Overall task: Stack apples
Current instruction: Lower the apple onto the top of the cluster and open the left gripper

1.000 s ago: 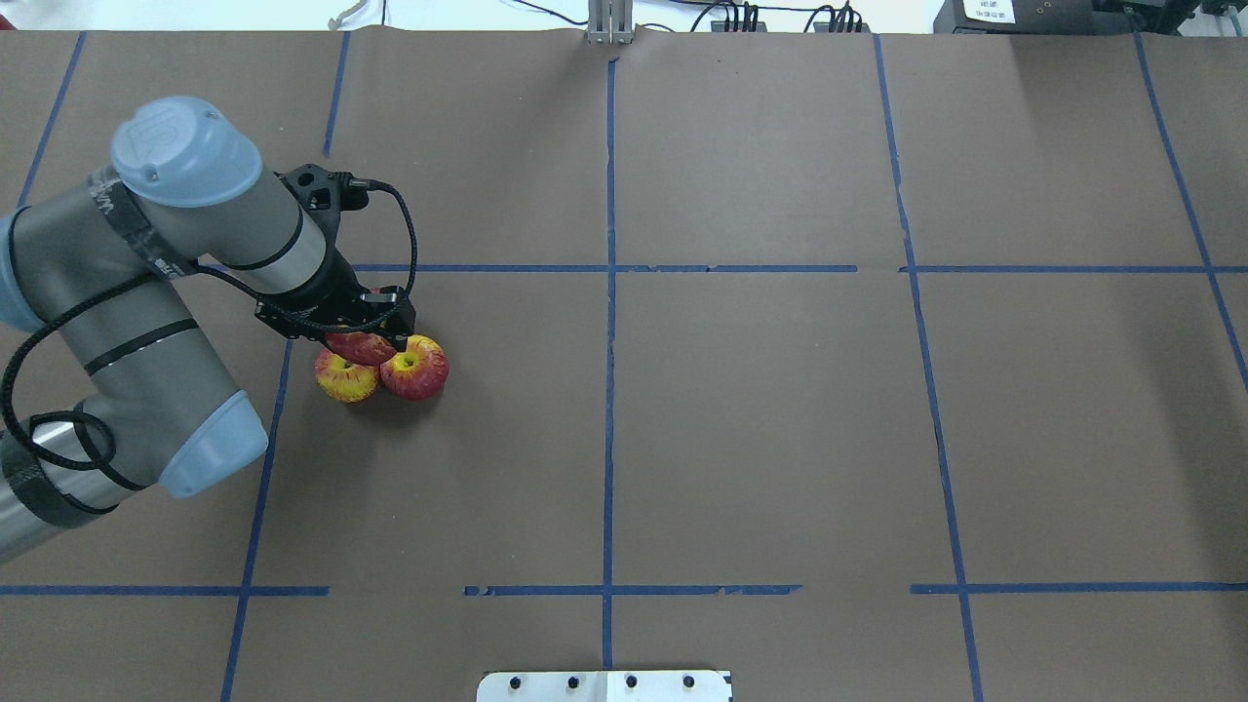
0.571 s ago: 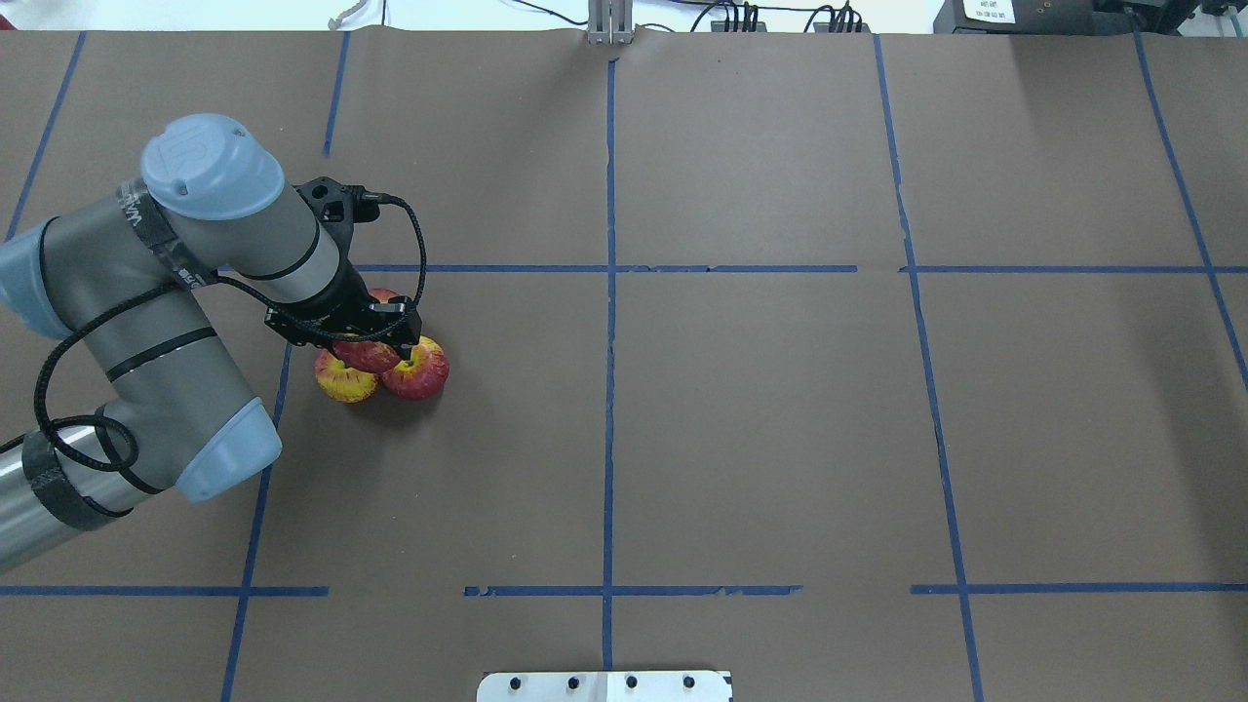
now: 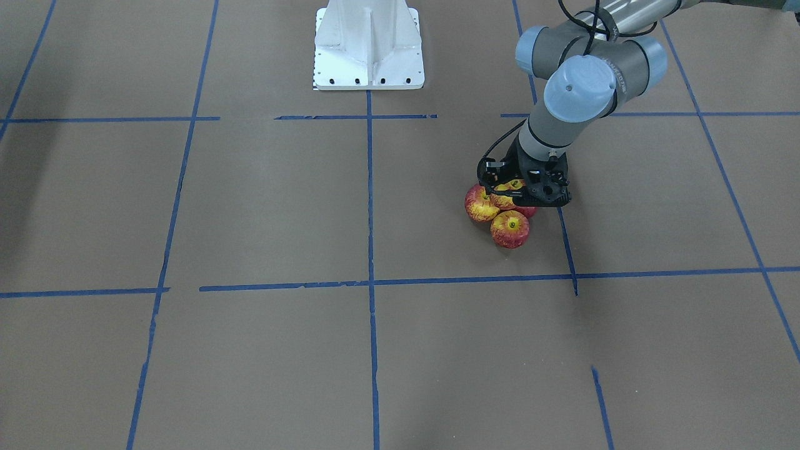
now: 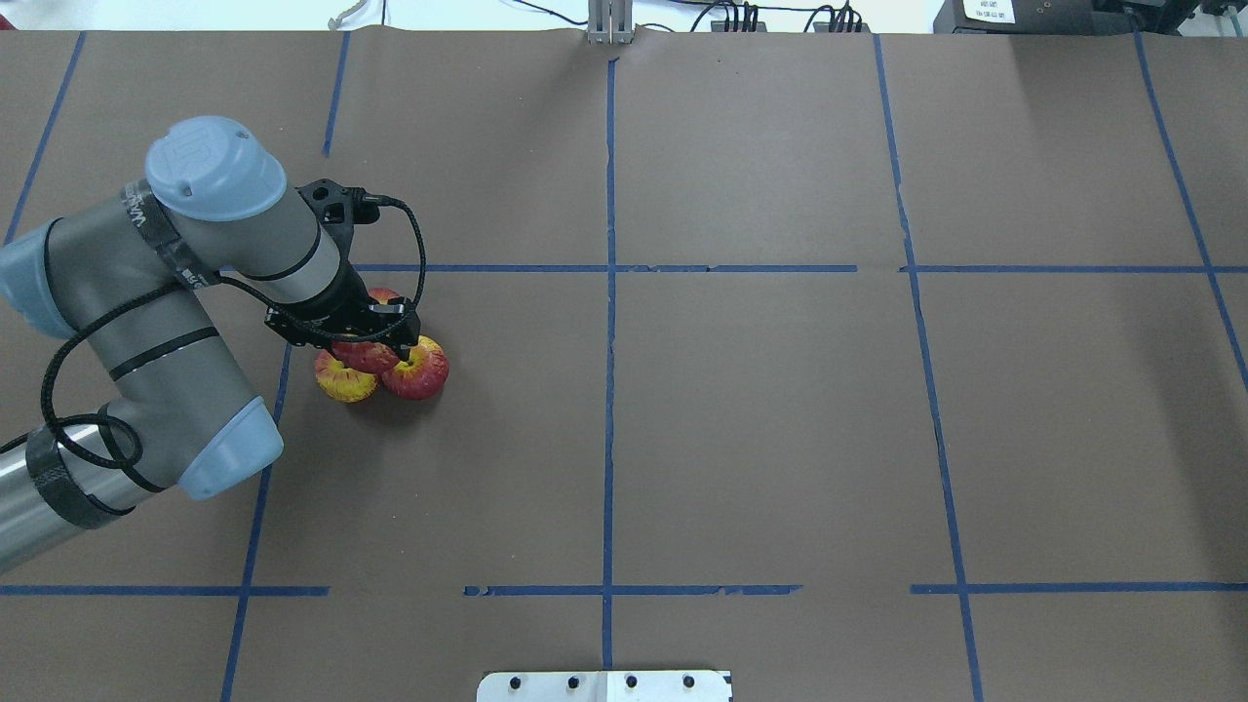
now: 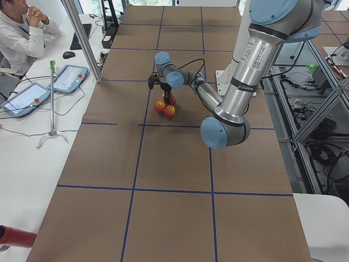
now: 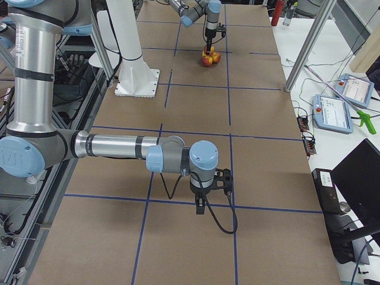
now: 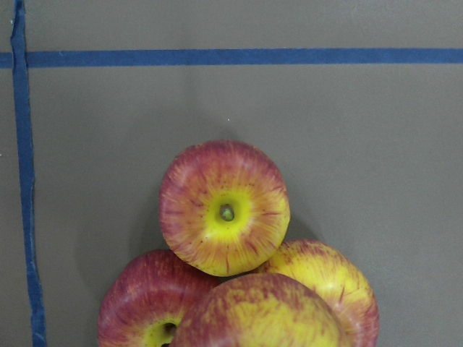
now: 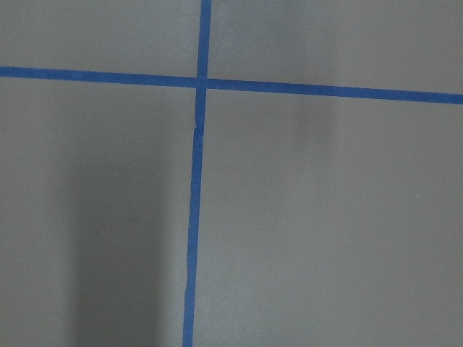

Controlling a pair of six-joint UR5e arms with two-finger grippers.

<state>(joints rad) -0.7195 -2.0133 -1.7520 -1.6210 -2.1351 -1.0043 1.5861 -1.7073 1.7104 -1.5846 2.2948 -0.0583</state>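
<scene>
Three red-and-yellow apples sit touching in a triangle on the brown table: one (image 4: 344, 380), one (image 4: 419, 370) and one (image 4: 383, 295) partly behind the gripper. In the left wrist view the far apple (image 7: 224, 210) shows its stem. A fourth apple (image 4: 366, 357) rests on top of the three, also in the left wrist view (image 7: 260, 314) and the front view (image 3: 509, 187). My left gripper (image 4: 369, 343) is shut on this top apple. My right gripper (image 6: 202, 205) hangs over bare table, far from the apples; I cannot tell whether it is open or shut.
Blue tape lines (image 4: 609, 390) divide the brown table into squares. The white robot base plate (image 3: 369, 44) stands at the robot's side. An operator (image 5: 16, 33) sits beyond the table end with tablets (image 5: 65, 76) and a stand (image 5: 52, 103).
The left arm lowered the held apple a little towards the other three; more of the far apple came into sight. Almost no movement in the last half second.
</scene>
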